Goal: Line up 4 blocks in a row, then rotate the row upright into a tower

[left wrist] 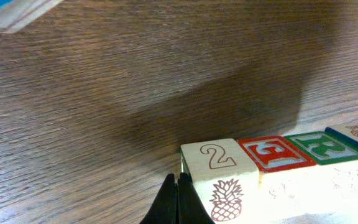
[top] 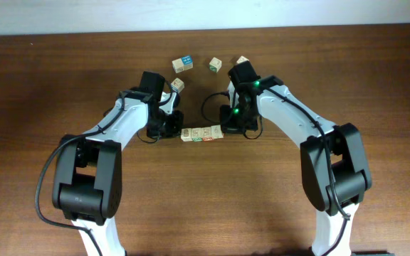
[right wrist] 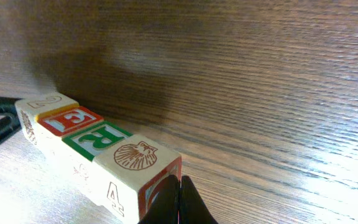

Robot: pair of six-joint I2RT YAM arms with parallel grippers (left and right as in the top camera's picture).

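**A:** From overhead?

**B:** Shows a row of four small pale wooden alphabet cubes (top: 200, 134) lying end to end, midway across the brown wooden table (top: 205, 206). Bracketed by the left gripper (top: 174, 129) at one end and the right gripper (top: 225, 129) at the other. Farther back, well apart, some loose cubes, among them a blue-topped wooden cube (top: 183, 65).

**A:** Left wrist view?

**B:** Jaws pressed together, pinching nothing, tip set against the end face of the brown-printed "2" cube (left wrist: 219, 177). Then, touching in line: red-framed cube (left wrist: 272, 152), green-framed "R" cube (left wrist: 319, 146), blue-edged end cube (left wrist: 356, 132).

**A:** Right wrist view?

**B:** Same again: pinched closed, empty, tip at the outer face of the blue-edged end cube (right wrist: 138, 160), shell print up. Touching or just beside, hard to say.

**A:** Step in hand?

**B:** Probably squeezing the row from both ends, ready to turn all four as one.

**A:** Next move?

**B:** Calls for even pressure from both sides and opposite sweeps about the middle. Otherwise likely to buckle at a joint.
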